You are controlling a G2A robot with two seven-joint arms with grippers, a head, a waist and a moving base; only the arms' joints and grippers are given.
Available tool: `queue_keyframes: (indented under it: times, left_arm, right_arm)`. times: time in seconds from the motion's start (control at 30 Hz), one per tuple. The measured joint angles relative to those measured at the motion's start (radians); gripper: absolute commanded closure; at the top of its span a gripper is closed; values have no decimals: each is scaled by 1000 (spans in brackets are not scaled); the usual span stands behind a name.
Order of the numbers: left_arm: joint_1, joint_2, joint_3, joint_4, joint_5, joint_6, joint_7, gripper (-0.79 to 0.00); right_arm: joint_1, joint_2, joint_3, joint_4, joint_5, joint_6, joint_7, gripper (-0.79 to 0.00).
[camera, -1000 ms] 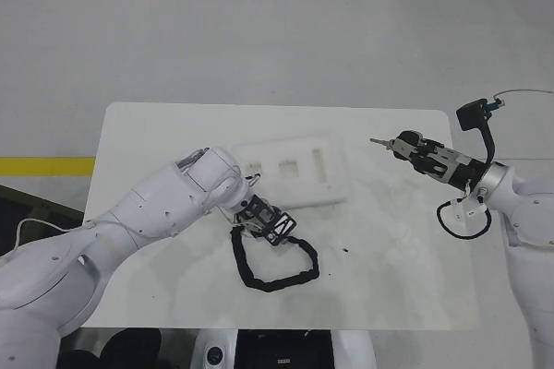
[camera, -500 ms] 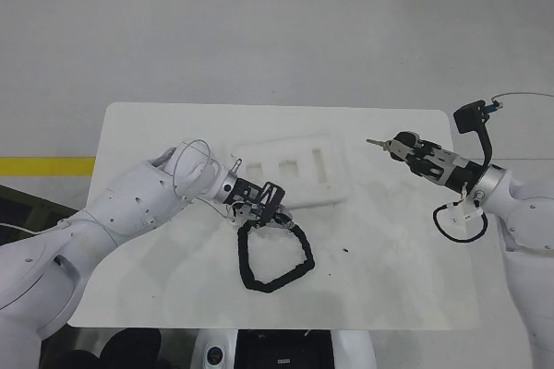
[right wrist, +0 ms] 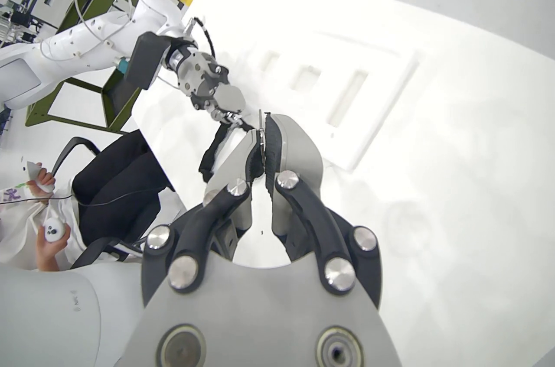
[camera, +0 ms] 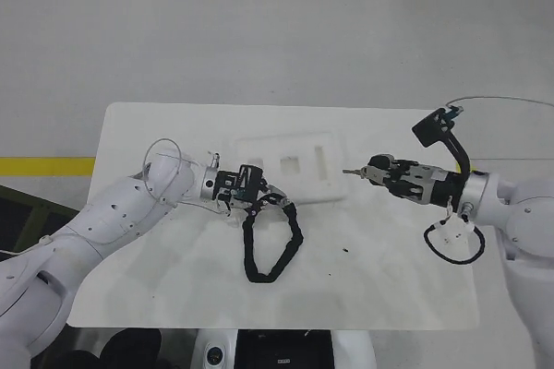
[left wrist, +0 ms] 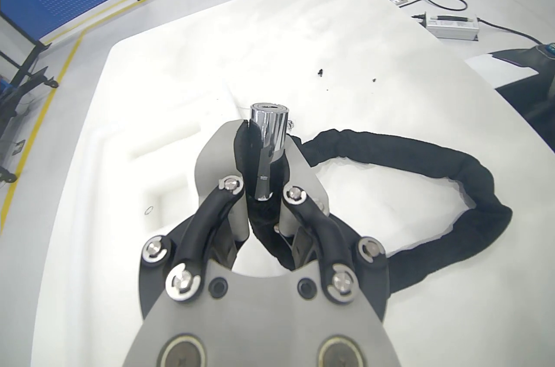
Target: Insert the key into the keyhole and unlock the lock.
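Count: two tools (left wrist: 269, 145) (right wrist: 263, 134), one lock (left wrist: 269, 117), one key (camera: 354, 172).

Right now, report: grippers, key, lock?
Left gripper shut on lock, keyhole end out. Right gripper shut on key, apart from lock. Foam tray lies beside lock.

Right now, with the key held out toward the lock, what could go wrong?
The key is thin and pinched only at its end by the right gripper; slightly off line, it could miss the keyhole or twist in the grasp.
The left gripper holds the lock while the black chain lies on the table; its drag might tilt the lock.
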Motion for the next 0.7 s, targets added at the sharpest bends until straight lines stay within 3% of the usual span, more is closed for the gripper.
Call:
queue_keyframes:
  times: [0.3, 0.6, 0.7]
  left_arm:
    - [91, 28, -96, -77, -138, 44, -192, 0]
    - [154, 52, -166, -152, -142, 66, -249, 0]
    - [155, 52, -166, -152, -142, 66, -249, 0]
  right_arm:
    - [-24, -1, -131, -109, -102, 175, 7, 0]
    - [-10, -17, -224, -76, -143, 376, -134, 0]
    - [-9, -17, -224, -75, -141, 380, -136, 0]
